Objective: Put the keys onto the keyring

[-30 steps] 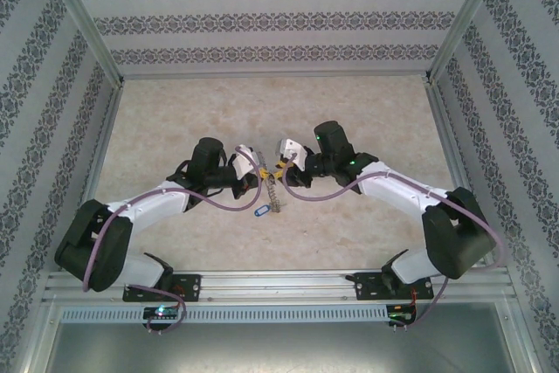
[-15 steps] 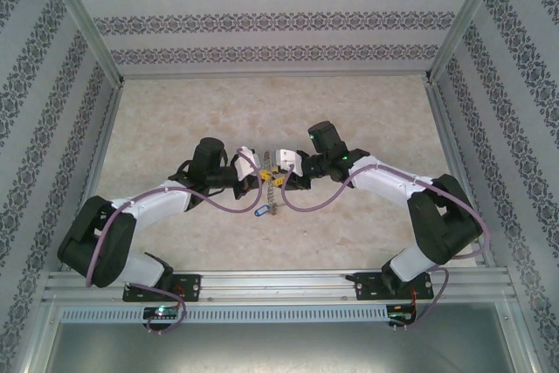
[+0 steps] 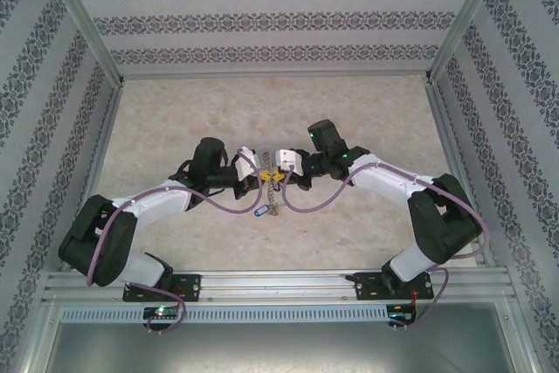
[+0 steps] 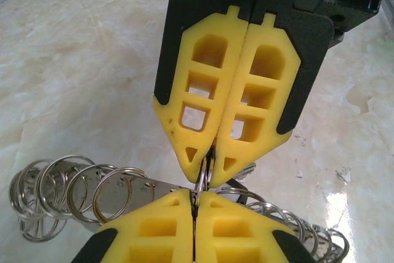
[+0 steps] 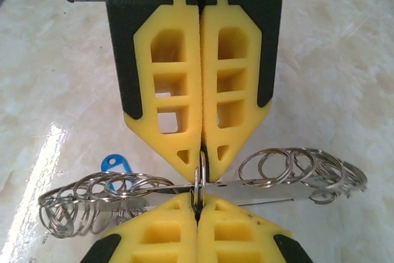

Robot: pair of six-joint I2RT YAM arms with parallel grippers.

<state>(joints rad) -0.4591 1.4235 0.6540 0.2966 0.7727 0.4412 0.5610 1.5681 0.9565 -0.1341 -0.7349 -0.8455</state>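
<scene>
My left gripper and right gripper meet tip to tip over the middle of the table. Both are shut on the same small silvery wire ring of the keyring. The keyring is a flat perforated metal strip hung with several such rings. In the left wrist view my left gripper pinches the ring from below and the right gripper from above. The strip runs crosswise between the yellow fingertips, with ring clusters on both sides. A blue-headed key lies on the table; it shows below the grippers in the top view.
The marble-patterned table is fenced by aluminium rails and patterned walls on the left, right and back. Purple cables loop under both forearms. Part of the keyring hangs down toward the table between the arms.
My right gripper moved down slightly at the left gripper's tips and shut on the ring. Its elbow swung inward. The left arm stayed almost still.
</scene>
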